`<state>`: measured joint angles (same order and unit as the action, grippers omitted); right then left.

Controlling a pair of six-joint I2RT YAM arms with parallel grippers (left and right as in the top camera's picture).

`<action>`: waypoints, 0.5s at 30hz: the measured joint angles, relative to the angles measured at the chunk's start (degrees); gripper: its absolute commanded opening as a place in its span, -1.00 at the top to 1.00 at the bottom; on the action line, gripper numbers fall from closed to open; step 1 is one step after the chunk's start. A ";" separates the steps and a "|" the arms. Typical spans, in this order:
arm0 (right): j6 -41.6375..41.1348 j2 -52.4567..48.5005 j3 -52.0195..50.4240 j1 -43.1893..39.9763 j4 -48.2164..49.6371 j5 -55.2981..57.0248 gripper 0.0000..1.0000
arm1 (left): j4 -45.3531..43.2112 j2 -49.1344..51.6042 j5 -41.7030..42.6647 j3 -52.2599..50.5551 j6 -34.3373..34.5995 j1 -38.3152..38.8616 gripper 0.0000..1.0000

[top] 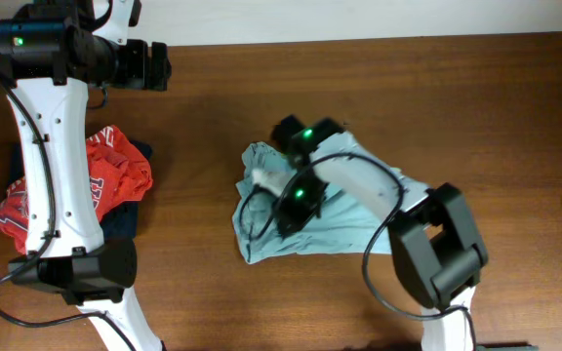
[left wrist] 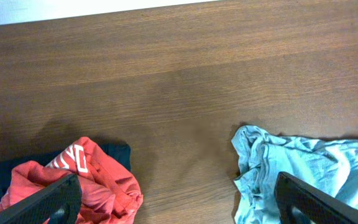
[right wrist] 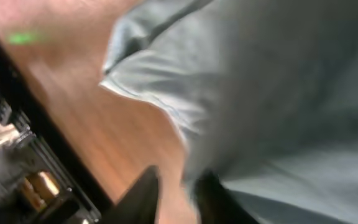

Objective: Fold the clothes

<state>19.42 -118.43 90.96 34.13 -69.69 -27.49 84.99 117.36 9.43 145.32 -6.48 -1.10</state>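
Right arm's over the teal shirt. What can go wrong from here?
1. The T-shirt is crumpled, and the right tool is at its bunched folds. It may pinch several layers and lift a wad, not an edge.
2. The left arm crosses over the red shirt. A low sweep toward the centre might drag it along.

I see bare table [top: 198, 146] between the red shirt [top: 115, 175] and T-shirt [top: 344, 229]. The right arm [top: 359, 175] lies across the T-shirt, and the left arm [top: 52, 166] is over the red one.
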 measured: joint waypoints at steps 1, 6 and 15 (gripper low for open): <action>0.31 0.00 0.00 1.42 -0.20 0.15 0.24 | 0.00 -0.02 0.00 0.00 0.00 0.00 -0.98; 1.90 0.00 0.00 6.34 -1.22 2.08 0.17 | -0.04 0.00 0.00 0.00 0.00 0.00 -0.98; 0.37 2.54 0.72 4.87 -0.28 3.98 0.42 | -0.11 0.00 0.02 0.00 0.00 0.00 -0.94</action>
<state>19.79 -115.90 91.68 39.00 -69.97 -23.51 84.88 117.36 9.45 145.32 -6.48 -1.10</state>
